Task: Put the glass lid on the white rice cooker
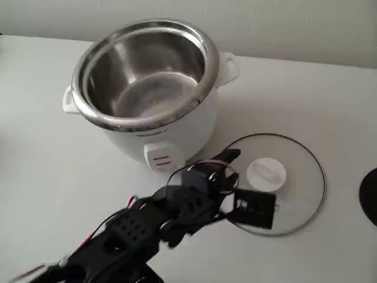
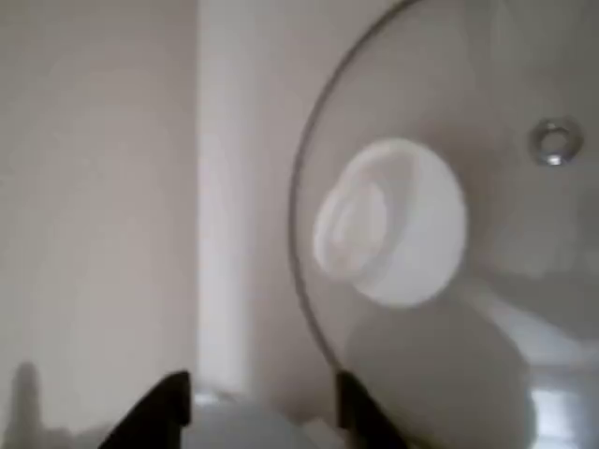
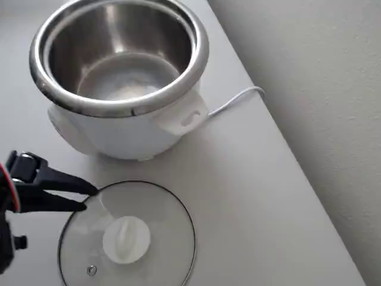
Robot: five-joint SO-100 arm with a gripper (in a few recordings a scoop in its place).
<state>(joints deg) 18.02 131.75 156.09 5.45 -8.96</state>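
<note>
- One arm, one job: glass lid [image 3: 149, 220] lies flat on the table [image 3: 250, 196], not yet on the white rice cooker [image 3: 119, 128]. You're in the approach-to-grasp step.
- Lid sits just beside the cooker, at about 4 o'clock from it in the fixed view, 6 o'clock in the overhead view. Not touching as far as you can tell.
- Cooker is open, steel bowl [image 1: 147, 82] empty, rim clear to receive the lid.
- Gripper [image 3: 89, 198] hovers at the lid's 10 o'clock edge in the overhead view; jaws are spread a little, nothing pinched between them.
- Knob [image 2: 393, 220] is the white round one at lid centre. In the wrist view it sits up at 1 o'clock from the fingertips [image 2: 168, 398], so you're off-centre and short.
- Push forward toward the knob and centre it between the fingers before closing. Open wider first; the present gap looks tight for the knob.
- Come down low so the pads bite the knob's waist, not its top. Glass on a smooth table will likely slide if you nudge the rim.
- Steam vent [image 3: 91, 270] sits at 5 o'clock of the knob in the overhead view; keep off it.
- Lift level and clear the steel rim before moving over.
</note>
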